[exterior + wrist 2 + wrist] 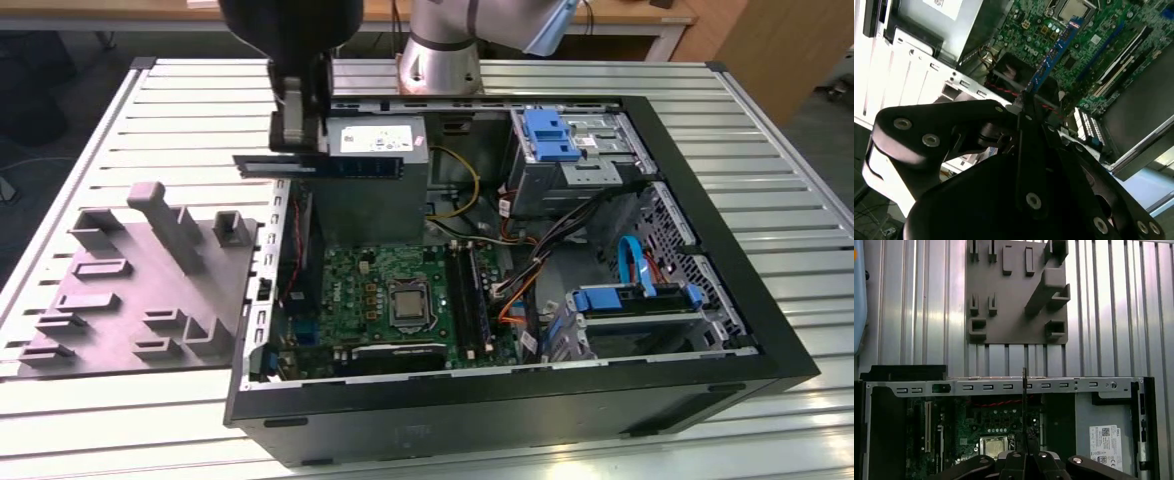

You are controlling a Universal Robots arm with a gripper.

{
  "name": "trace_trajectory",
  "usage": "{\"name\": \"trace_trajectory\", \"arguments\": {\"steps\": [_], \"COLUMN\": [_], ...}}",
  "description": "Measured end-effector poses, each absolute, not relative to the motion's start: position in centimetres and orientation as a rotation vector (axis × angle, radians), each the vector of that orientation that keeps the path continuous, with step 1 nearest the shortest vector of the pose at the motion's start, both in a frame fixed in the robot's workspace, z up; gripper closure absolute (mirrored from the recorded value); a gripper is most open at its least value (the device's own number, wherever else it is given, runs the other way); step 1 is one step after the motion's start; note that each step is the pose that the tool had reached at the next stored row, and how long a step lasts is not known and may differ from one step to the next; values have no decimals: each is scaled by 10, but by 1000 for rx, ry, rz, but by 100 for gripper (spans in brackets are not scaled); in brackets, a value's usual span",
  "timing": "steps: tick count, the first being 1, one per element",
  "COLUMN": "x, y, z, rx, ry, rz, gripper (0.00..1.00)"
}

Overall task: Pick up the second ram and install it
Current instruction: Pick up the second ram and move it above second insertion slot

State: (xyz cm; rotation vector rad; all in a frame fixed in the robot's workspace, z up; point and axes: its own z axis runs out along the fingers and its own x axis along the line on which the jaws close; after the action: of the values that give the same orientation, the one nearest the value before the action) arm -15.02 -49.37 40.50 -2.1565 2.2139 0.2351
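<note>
Gripper (296,152) hangs straight down over the open computer case (534,412), I see — jaws clenched on the second ram (350,166), held level — just before the power supply (380,205).

Ribbed silver metal tabletop (787,190): satin sheen. Grey moulded plastic fixture plate (114,300), at nine o'clock: matt. Black case shell (534,420): smooth.

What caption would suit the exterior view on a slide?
Gripper holding the second ram above the open computer case.
</note>
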Motion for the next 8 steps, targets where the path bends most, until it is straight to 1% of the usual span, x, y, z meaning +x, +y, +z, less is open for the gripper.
{"name": "trace_trajectory", "arguments": {"steps": [8], "x": [-117], "y": [-494], "z": [404], "rx": [-2156], "ry": [2214], "rz": [235], "gripper": [89]}}
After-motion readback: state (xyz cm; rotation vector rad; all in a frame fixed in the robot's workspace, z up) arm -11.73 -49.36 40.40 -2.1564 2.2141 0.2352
